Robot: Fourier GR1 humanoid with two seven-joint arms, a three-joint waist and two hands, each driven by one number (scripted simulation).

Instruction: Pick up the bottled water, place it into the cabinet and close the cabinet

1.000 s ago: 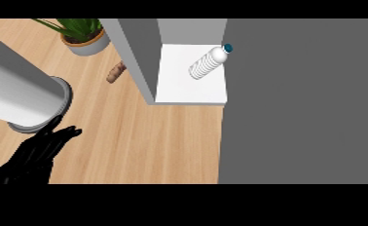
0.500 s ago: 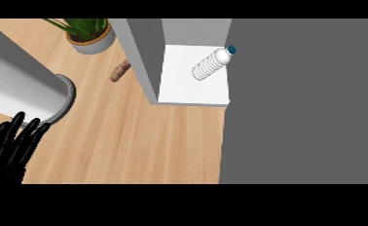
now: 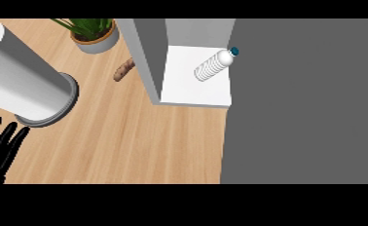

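1. The clear ribbed plastic water bottle with a blue cap (image 3: 214, 66) lies on its side on the white cabinet shelf (image 3: 188, 89), upper centre of the frame, so the placing looks done.
2. The large grey cabinet door (image 3: 298, 103) at the right stands open; closing it remains.
3. The left robot hand (image 3: 9, 144), at the lower left edge over the wooden desk (image 3: 137, 137), has straight fingers and holds nothing.
4. The right robot hand is out of view.

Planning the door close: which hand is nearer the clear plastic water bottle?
Left, the only one visible. The left hand sits at the lower-left edge, far from the clear plastic water bottle in the cabinet; the right hand isn't in view.
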